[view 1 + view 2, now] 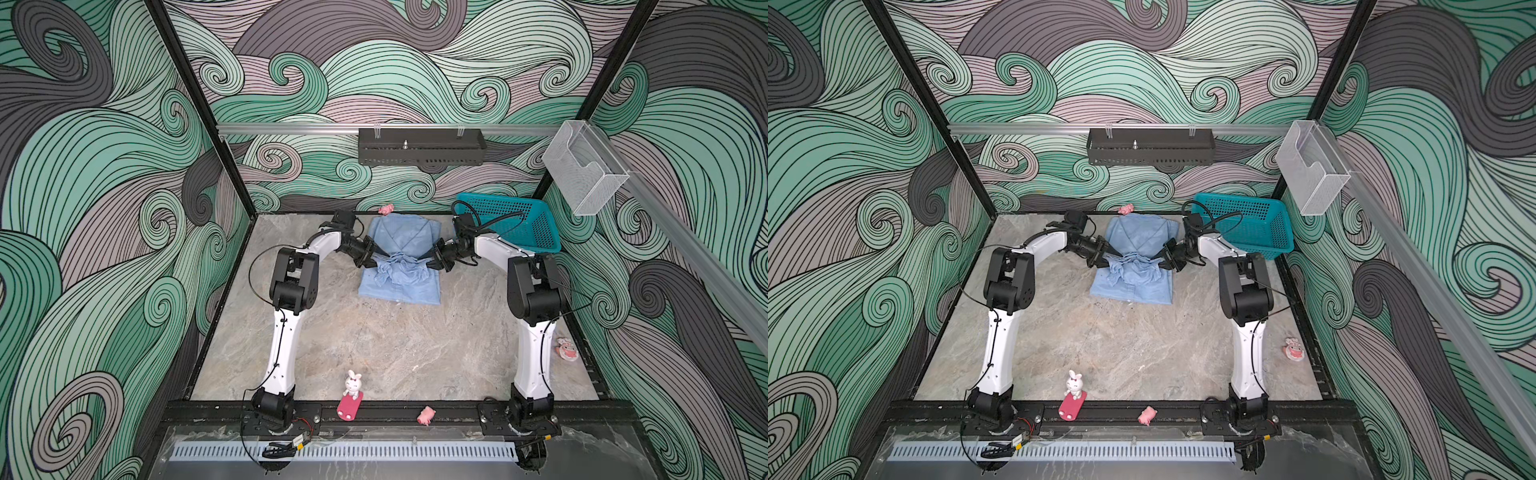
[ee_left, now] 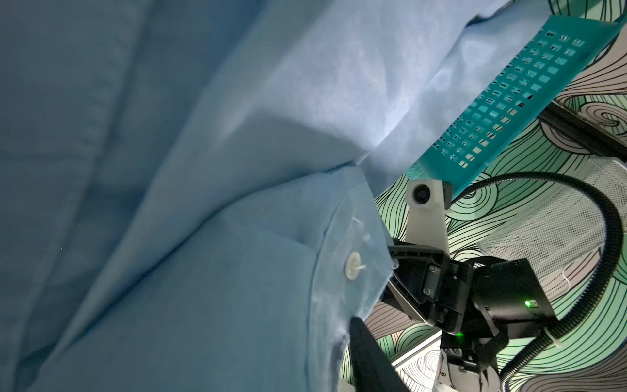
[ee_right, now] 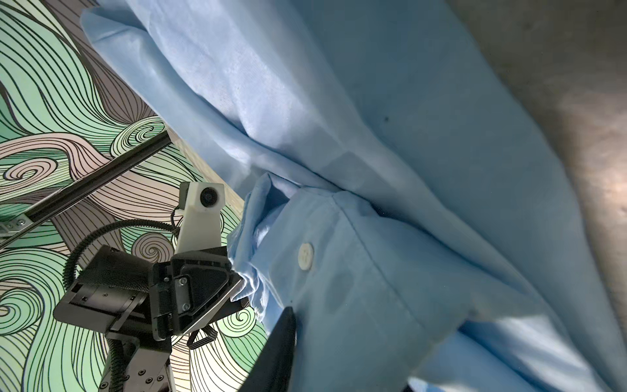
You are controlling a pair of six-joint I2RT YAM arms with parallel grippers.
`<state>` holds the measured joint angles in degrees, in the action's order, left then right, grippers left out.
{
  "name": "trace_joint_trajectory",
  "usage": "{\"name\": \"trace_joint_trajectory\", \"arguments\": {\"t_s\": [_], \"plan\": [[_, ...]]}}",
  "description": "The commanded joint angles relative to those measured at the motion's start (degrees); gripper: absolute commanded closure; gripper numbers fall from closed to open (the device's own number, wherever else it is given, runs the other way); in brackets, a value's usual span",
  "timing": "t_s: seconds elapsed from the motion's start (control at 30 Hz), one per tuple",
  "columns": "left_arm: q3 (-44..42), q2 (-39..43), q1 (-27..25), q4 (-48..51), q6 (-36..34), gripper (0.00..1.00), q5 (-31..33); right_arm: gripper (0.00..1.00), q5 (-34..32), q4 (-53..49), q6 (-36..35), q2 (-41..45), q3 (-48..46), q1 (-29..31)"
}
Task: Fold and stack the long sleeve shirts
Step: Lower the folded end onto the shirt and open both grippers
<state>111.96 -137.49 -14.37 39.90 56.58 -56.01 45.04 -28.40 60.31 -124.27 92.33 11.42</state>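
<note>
The light blue long sleeve shirt (image 1: 401, 286) (image 1: 1133, 286) lies flat at the back middle of the table, with its sleeves bunched across its middle. My left gripper (image 1: 374, 257) (image 1: 1106, 257) is at the left end of that bunch, and my right gripper (image 1: 432, 259) (image 1: 1163, 258) is at the right end. Both stand open. In the left wrist view one dark finger (image 2: 366, 356) lies beside a buttoned cuff (image 2: 353, 268). In the right wrist view a finger (image 3: 278, 349) lies against the other cuff (image 3: 305, 256). Cloth hides each second finger.
A teal basket (image 1: 515, 220) stands tilted at the back right, just behind my right arm. A pink toy (image 1: 386, 209) lies behind the collar. A rabbit figure (image 1: 352, 384), a pink pig (image 1: 426, 415) and a round toy (image 1: 567, 349) sit at the front and right edges.
</note>
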Motion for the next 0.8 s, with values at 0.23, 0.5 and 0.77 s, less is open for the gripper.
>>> {"name": "trace_joint_trajectory", "arguments": {"t_s": [0.23,0.5,0.77], "plan": [[2.3,2.8,1.4,-2.4,6.3,0.3,-2.4,0.37,-0.9,1.6,3.5,-0.4,4.5,-1.5],[7.7,-1.4,1.9,-9.1,15.3,0.3,-3.8,0.35,-2.3,1.5,5.1,-2.9,9.3,-1.8],[20.1,-8.8,2.3,-12.5,23.0,0.3,-3.9,0.34,-4.2,0.9,5.1,-4.2,12.3,-1.9]]}}
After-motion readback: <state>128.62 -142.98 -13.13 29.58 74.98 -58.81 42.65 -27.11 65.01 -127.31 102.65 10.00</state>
